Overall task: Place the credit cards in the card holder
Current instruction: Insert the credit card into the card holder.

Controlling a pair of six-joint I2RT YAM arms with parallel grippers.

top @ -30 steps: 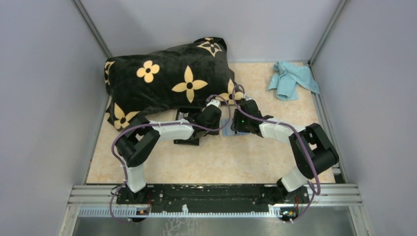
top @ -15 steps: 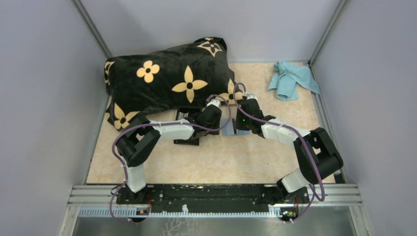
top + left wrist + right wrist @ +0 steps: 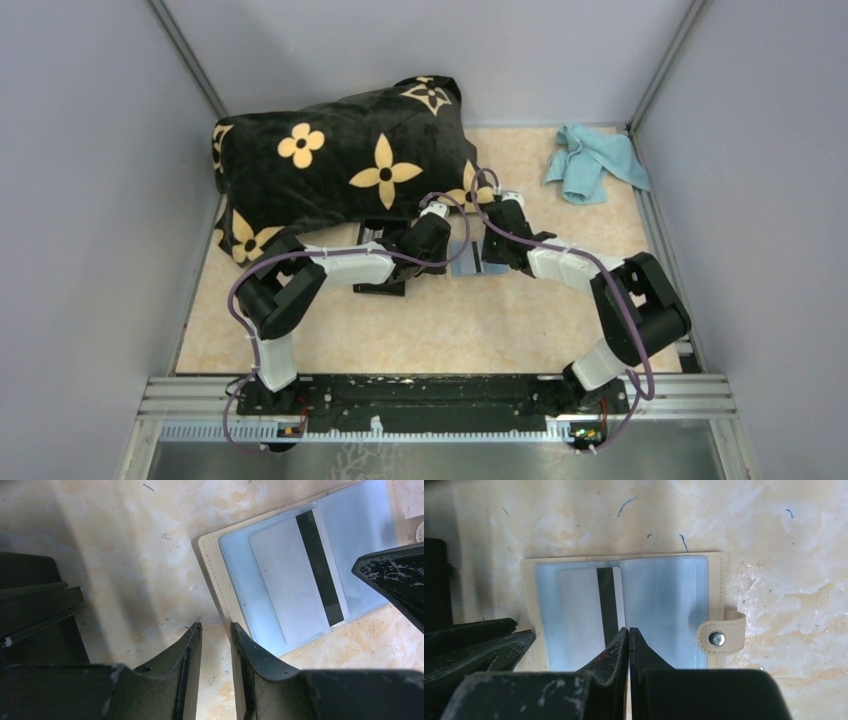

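Two empty grippers, right gripper [image 3: 628, 629] pinched shut and left gripper [image 3: 216, 626] barely parted, crowd the grey card [image 3: 581, 605] just ahead; any push may drag its beige wallet [image 3: 715, 585] along.

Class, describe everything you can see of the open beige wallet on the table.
The wallet lies open and flat on the marbled table, beige with stitched edges. Clear plastic pockets line both halves. A grey card with a dark stripe shows in one half. A tab with a metal snap juts from the other edge.
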